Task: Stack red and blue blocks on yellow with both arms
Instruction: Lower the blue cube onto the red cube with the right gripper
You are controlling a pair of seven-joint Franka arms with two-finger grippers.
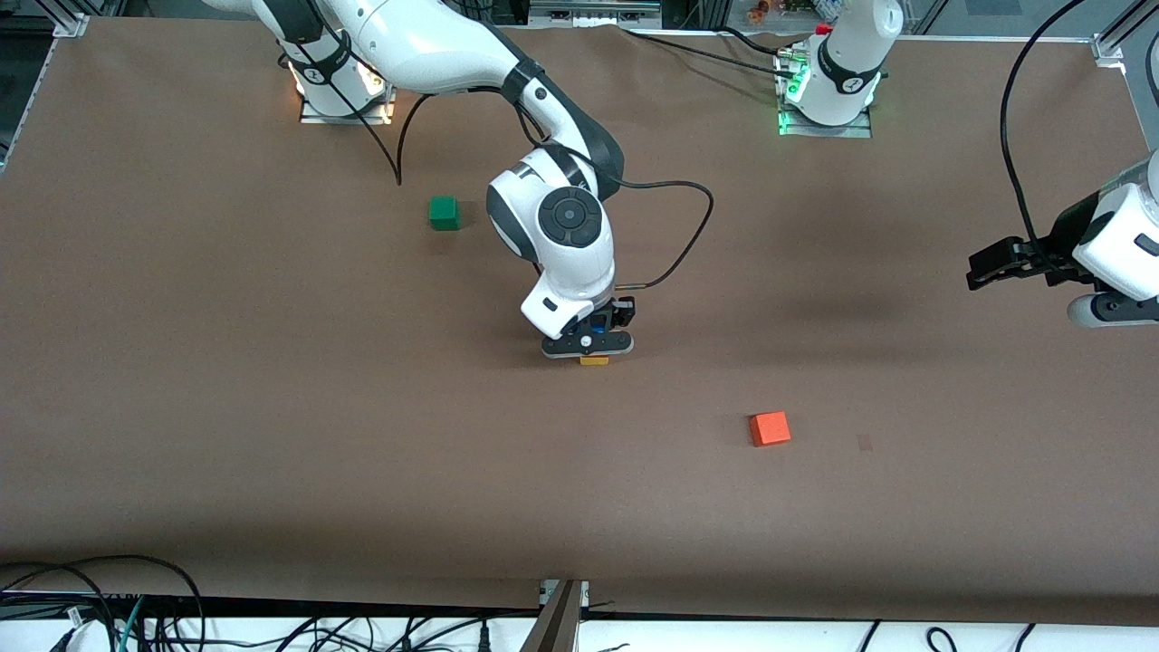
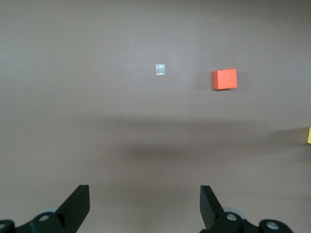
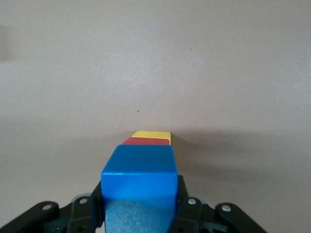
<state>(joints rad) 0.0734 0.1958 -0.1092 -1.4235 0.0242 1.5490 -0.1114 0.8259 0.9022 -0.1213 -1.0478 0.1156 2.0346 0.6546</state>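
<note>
The brown table [image 1: 272, 407] carries all items. The right arm [image 1: 426, 41] reaches from its base to mid-table; the left arm [image 1: 1118, 240] waits, cut off at the frame edge at its own end of the table.

The right gripper [image 1: 589, 349] points straight down over the stack, its fingers clamped on the blue block [image 3: 139, 177]. In the front view this gripper's body hides nearly the whole stack — only a sliver of the yellow block [image 1: 594, 360] shows beneath it. The right wrist view shows the order: blue uppermost, the red block [image 3: 146, 141] under it, yellow lowest. Whether blue rests fully on red cannot be confirmed from this angle. The cubes have no long axis; their faces appear roughly square to one another.

The left gripper [image 1: 1000, 267] hangs above bare table, fingers [image 2: 77, 204] spread wide and empty.

An orange-red cube [image 1: 770, 428] lies nearer the front camera than the stack, toward the left arm's end. A green cube [image 1: 444, 213] sits farther from the camera, toward the right arm's end — both well apart from the stack.

A small pale patch [image 2: 160, 69], possibly tape, lies beside the orange-red cube.
</note>
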